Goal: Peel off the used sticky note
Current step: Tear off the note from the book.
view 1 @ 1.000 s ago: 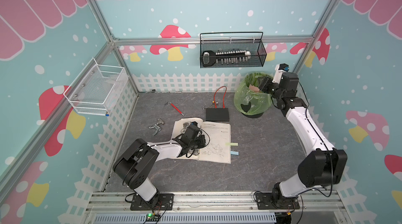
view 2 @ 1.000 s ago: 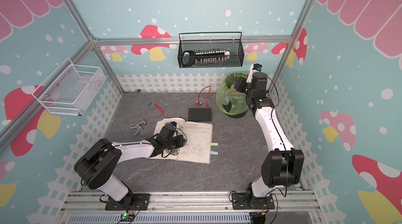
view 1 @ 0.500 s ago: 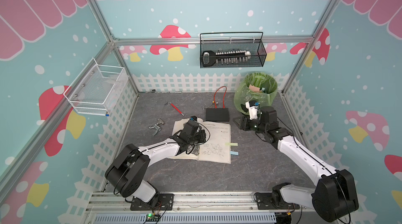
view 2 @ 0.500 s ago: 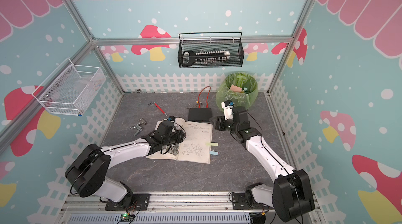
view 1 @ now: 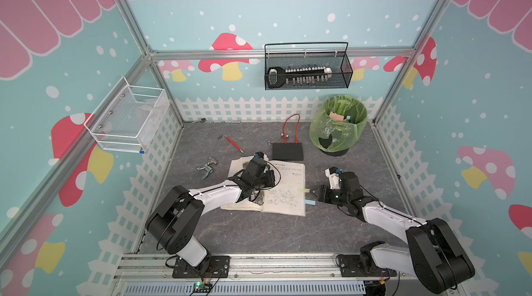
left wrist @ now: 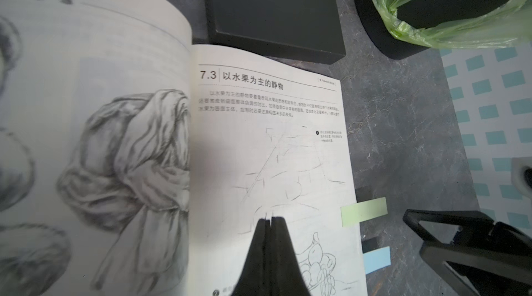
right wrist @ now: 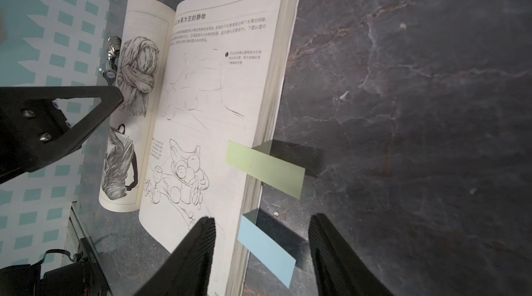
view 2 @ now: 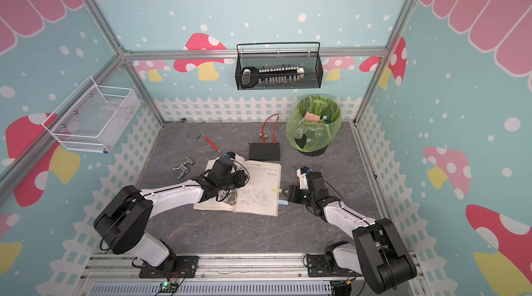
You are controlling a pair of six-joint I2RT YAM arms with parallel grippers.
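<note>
An open sketch book lies mid-table. Two sticky notes jut from its right page edge: a green one and a blue one. My right gripper is open and low, just right of the book. Its fingers stand either side of the blue sticky note without touching it. My left gripper is shut and empty, its tip hovering over the book's right page.
A black box lies behind the book. A green-bagged bin holding scraps stands at the back right. A red-handled tool and a metal fitting lie left of the book. White fence borders the table.
My right arm has swung from over the bin down to the table beside the book's right edge. The left gripper has stayed shut and risen a little over the book.
</note>
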